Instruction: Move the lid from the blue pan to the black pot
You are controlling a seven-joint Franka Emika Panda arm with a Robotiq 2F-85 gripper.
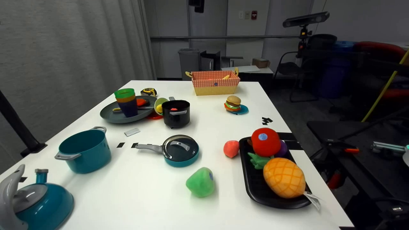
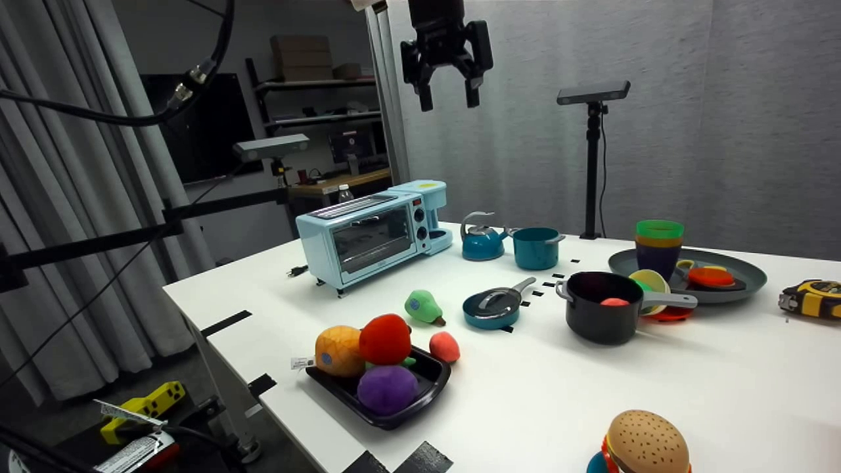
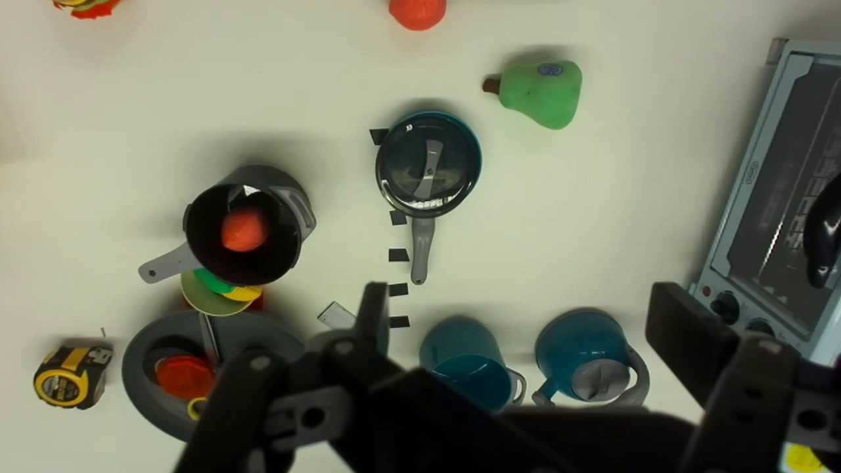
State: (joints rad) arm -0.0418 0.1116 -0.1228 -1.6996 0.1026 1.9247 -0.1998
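Note:
The lid (image 1: pixel 180 148) is round and dark with a grey handle and rests on the blue pan (image 1: pixel 182 163). In an exterior view the lid (image 2: pixel 497 302) covers the blue pan (image 2: pixel 491 322). In the wrist view the lid (image 3: pixel 428 167) is above centre, with the pan's grey handle (image 3: pixel 422 253) below it. The black pot (image 1: pixel 176 118) stands uncovered with a red item inside; it shows too in an exterior view (image 2: pixel 601 322) and the wrist view (image 3: pixel 263 176). My gripper (image 2: pixel 449 98) is open, empty and high above the table; its fingers frame the lower wrist view (image 3: pixel 525 318).
A teal pot (image 1: pixel 84 150) and kettle (image 1: pixel 44 201) stand near the pan. A green pear (image 1: pixel 200 182), a pink fruit (image 1: pixel 231 149) and a black tray (image 1: pixel 252 188) of toy fruit lie nearby. A grey plate (image 2: pixel 749 282) with cups borders the black pot. A toaster oven (image 2: pixel 368 236) stands behind.

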